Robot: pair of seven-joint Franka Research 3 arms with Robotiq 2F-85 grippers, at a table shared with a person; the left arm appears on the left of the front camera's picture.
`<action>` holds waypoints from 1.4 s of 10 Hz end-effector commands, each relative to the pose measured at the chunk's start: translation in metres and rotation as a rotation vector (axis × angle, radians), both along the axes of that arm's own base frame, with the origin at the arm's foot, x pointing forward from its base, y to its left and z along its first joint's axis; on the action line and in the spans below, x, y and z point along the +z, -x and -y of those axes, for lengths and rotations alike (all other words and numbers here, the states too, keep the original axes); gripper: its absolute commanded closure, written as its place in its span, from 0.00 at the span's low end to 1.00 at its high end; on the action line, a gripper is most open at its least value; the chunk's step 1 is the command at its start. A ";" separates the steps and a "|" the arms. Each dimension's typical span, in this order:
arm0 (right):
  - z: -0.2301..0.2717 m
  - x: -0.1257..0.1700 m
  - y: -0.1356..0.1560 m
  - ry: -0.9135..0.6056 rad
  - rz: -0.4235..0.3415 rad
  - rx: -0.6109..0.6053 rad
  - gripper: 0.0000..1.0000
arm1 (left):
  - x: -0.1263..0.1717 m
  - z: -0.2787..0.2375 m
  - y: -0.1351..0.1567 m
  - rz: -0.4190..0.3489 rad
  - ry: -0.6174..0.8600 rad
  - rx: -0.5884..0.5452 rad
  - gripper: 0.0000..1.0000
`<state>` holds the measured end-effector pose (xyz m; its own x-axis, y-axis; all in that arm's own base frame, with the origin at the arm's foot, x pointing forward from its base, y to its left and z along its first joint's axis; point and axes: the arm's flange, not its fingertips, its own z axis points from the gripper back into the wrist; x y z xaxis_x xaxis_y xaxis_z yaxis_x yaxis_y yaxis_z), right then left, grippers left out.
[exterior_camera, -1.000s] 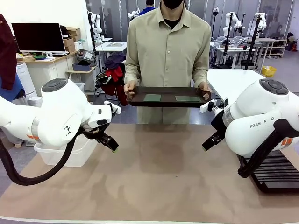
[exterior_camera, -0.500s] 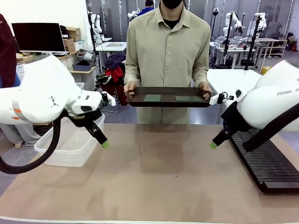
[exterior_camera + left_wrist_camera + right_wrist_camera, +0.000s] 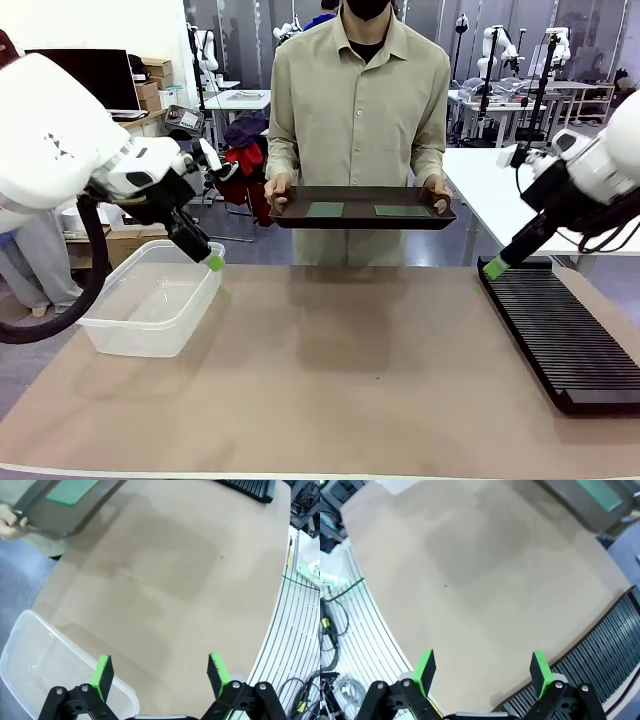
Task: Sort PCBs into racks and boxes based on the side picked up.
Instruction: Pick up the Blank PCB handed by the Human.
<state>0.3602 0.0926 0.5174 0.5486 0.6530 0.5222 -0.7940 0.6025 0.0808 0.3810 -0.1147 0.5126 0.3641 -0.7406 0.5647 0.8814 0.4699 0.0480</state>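
Two green PCBs (image 3: 325, 210) (image 3: 401, 211) lie flat on a dark brown tray (image 3: 362, 221) that a person holds in both hands at the far side of the table. One PCB (image 3: 71, 489) shows in the left wrist view, another PCB (image 3: 599, 493) in the right wrist view. My left gripper (image 3: 214, 262) hangs open above the far rim of the clear box (image 3: 155, 300) at the left. My right gripper (image 3: 494, 268) hangs open above the far end of the black slotted rack (image 3: 560, 330) at the right. Both grippers (image 3: 159, 674) (image 3: 482, 672) hold nothing.
The brown table mat (image 3: 340, 370) lies bare between box and rack. The box (image 3: 35, 670) is seen empty from the left wrist, the rack (image 3: 600, 665) under the right fingers. Cables and a metal frame run along the table's near edge (image 3: 295, 630).
Both arms have risen and swung outward: the left gripper mostly straight up by the box, the right gripper to over the rack's far end. The person holds the tray still.
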 end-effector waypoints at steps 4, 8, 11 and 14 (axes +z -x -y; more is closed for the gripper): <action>0.031 0.043 0.006 -0.067 0.154 0.017 0.00 | 0.034 -0.020 -0.010 0.102 0.141 -0.056 0.00; 0.025 0.047 0.008 -0.103 0.079 0.085 0.00 | 0.035 -0.020 -0.010 0.073 0.107 -0.049 0.00; 0.053 0.071 -0.005 -0.124 0.124 0.158 0.00 | 0.066 -0.031 -0.014 0.058 0.086 -0.099 0.00; 0.074 0.101 -0.018 -0.094 0.163 0.180 0.00 | 0.101 -0.041 -0.019 0.074 -0.012 -0.196 0.00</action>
<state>0.3684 0.0226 0.6135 0.3511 0.6751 0.6489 -0.8830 0.4693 -0.0105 0.3909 -0.0815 0.6056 0.2267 -0.7560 0.6141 0.9338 0.3478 0.0835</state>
